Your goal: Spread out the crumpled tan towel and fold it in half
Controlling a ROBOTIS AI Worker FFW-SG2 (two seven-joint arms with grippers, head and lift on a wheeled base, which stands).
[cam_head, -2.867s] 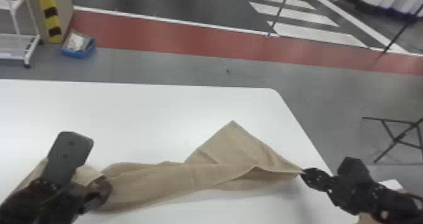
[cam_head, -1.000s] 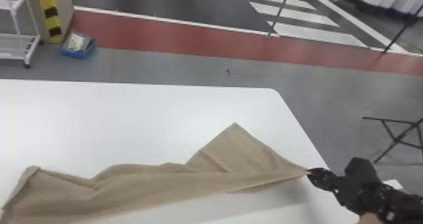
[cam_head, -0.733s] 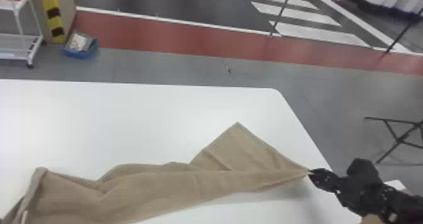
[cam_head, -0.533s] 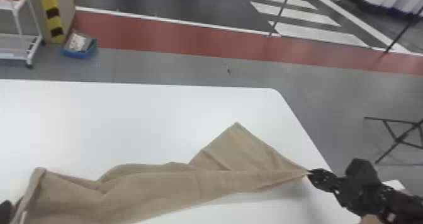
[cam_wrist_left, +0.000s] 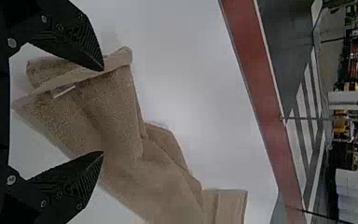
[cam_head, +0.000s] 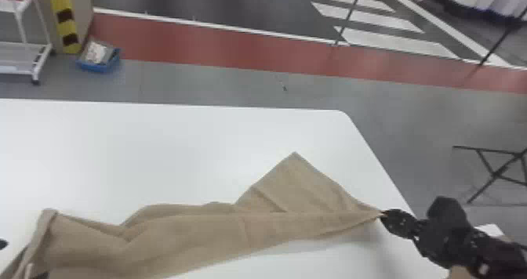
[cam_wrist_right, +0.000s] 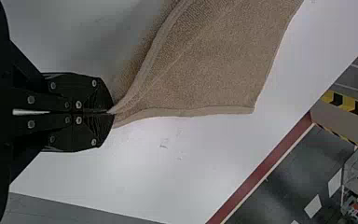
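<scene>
- Head view first: here the tan towel is seen strung out across the near part of the white counter, from the near left to the right edge.
- It is crossed by long creases, a folded flap is pointed towards the far side, and its left end is bunched.
- At the right edge, a corner of the cloth is caught by the right hand, a real pinch!
- Over at the near left, the left hand is partly cut off by the picture's border, placed around the towel's left end.
- Beyond the counter, a blue tray is set on the floor at far left, near a white cart; a black folding frame is stood on the right.
- On to the left wrist view: the left hand is spread wide, nothing clamped. The rolled edge is overlapped by one fingertip; whether it is touched cannot be told. A small white tag is shown near that edge.
- Right wrist view now: the right hand is closed tight, the towel's corner nipped at the very tips, the cloth fanned out from there.
</scene>
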